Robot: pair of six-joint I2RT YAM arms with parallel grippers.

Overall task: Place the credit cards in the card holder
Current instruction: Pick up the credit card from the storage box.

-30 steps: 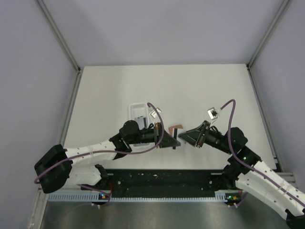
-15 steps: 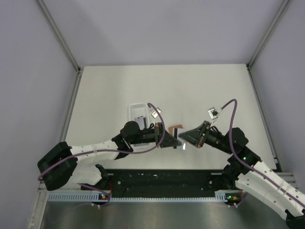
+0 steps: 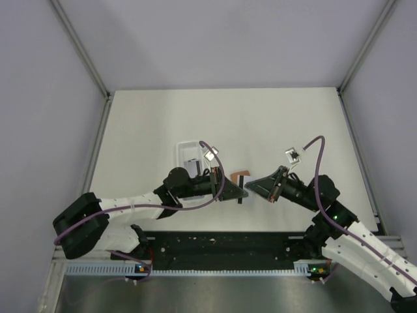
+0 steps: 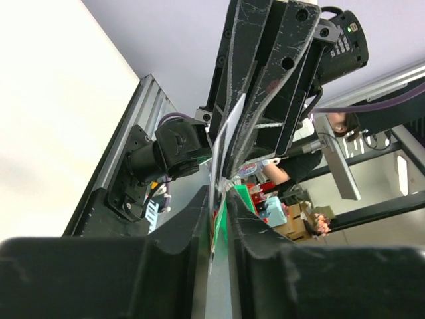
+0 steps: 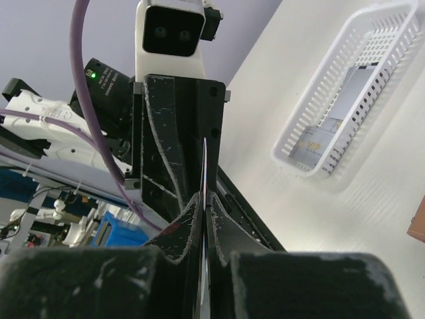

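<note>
One credit card [image 3: 243,195] hangs edge-on in the air between the two grippers, above the table's near part. My right gripper [image 3: 253,189] is shut on it; in the right wrist view the thin card edge [image 5: 206,166] runs pinched between its jaws [image 5: 206,197]. My left gripper [image 3: 234,191] faces it from the left with its jaws a little apart around the card's other end [image 4: 224,136], a gap showing beside the card. The orange-brown card holder [image 3: 241,175] lies on the table just behind the grippers. More credit cards [image 5: 335,116] lie in the white tray.
A white slotted plastic tray [image 3: 187,154] stands on the table behind the left arm. A dark base rail [image 3: 221,246] runs along the near edge. Metal frame posts and grey walls bound the table at the left, right and back.
The right gripper has closed on the card while the left gripper, shut on it a second ago, has loosened its jaws. Both arms have stayed nearly in place.
</note>
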